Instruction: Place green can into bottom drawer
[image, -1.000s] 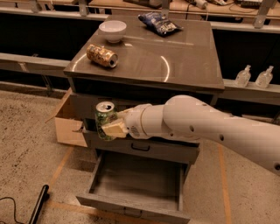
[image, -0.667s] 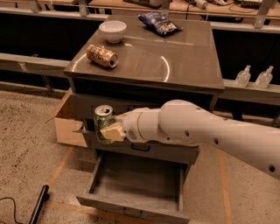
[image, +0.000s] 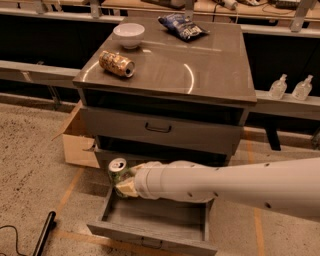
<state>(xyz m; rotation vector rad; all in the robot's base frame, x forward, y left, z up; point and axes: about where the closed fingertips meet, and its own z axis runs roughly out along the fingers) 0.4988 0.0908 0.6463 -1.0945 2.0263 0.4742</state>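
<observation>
gripper (image: 125, 183): clamped on the green can (image: 117, 169), at the arm's left end
bottom drawer (image: 159, 218): pulled open, below the can

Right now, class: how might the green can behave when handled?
Held roughly upright by the gripper above the open bottom drawer, the green can looks rigid. Its smooth round body may slip, and it would probably roll if tipped.

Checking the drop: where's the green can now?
The green can is gripped by the tool, lower left in the camera view, above the left rear corner of the open bottom drawer.
</observation>
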